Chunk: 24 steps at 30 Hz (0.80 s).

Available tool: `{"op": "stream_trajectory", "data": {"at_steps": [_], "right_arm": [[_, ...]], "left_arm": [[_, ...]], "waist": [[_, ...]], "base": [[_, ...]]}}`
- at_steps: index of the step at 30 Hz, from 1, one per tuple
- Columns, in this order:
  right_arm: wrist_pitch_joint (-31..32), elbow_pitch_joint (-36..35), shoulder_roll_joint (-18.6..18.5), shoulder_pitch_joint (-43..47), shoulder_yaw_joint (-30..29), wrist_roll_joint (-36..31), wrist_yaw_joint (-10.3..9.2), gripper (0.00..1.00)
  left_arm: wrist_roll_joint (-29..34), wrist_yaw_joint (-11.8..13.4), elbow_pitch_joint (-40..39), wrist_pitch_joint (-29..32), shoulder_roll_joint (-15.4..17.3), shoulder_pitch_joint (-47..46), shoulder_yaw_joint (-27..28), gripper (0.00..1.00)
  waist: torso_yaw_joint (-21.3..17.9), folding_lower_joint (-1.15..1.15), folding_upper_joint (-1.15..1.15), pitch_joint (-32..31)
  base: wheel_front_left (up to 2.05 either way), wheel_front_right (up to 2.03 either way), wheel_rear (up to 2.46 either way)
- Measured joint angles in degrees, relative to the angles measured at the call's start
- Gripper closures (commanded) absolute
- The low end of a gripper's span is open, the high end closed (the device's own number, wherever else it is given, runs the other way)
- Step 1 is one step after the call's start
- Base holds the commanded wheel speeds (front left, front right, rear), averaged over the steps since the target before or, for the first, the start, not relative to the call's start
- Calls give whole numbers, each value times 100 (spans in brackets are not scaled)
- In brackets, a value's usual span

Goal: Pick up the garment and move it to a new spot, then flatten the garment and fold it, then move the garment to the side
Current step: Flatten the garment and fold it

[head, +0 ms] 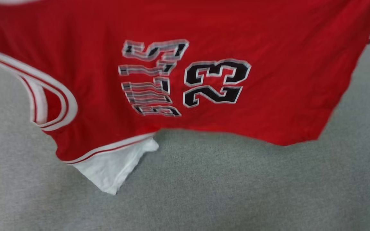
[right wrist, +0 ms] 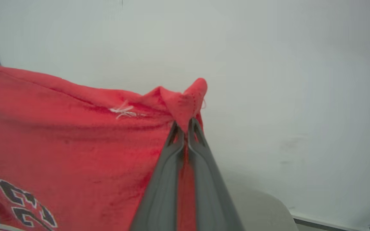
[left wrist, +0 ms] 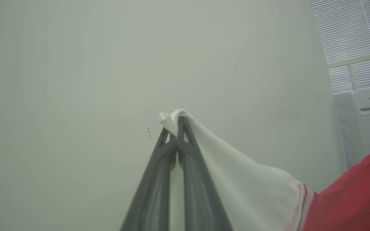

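Observation:
The garment (head: 268, 48), a red jersey with "BULLS" and "23" lettering turned sideways, hangs in the air across the top of the head view, above the grey surface (head: 204, 192). Its striped neck opening hangs at the left and a white sleeve (head: 114, 166) dangles at the bottom. My left gripper (left wrist: 174, 123) is shut on the tip of a white sleeve (left wrist: 236, 173), with red cloth trailing to the lower right. A red corner of the garment (right wrist: 185, 99) is pinched by my right gripper (right wrist: 185, 123), and the cloth stretches off to the left.
A grey fabric-covered surface lies under the hanging cloth. A pale wall (left wrist: 75, 80) stands behind both grippers. A white air-conditioner unit (left wrist: 365, 122) and window blinds (left wrist: 348, 29) are at the right of the left wrist view.

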Motion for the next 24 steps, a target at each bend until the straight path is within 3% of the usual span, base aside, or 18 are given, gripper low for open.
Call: {"op": "stream_trajectory", "data": {"at_steps": [10,19,24], "right_arm": [[-500,400,147,-1430,-134,-505,1,100],[-1350,1755,467,-3224,15,-1147,1,100],[-2111,2608,637,-4091,-64,-1646,2,100]], "left_arm": [[-134,-380,1662,193,-99,-2641,-394,100],[472,-781,3737,-454,-522,-5343,-905,100],[931,-781,4712,-1093,-720,-6304,-1089,100]], "waist": [[22,0,0,1237],[135,1,0,2383],[222,1,0,2861]], "base": [[0,0,0],[0,0,0],[0,0,0]]}}
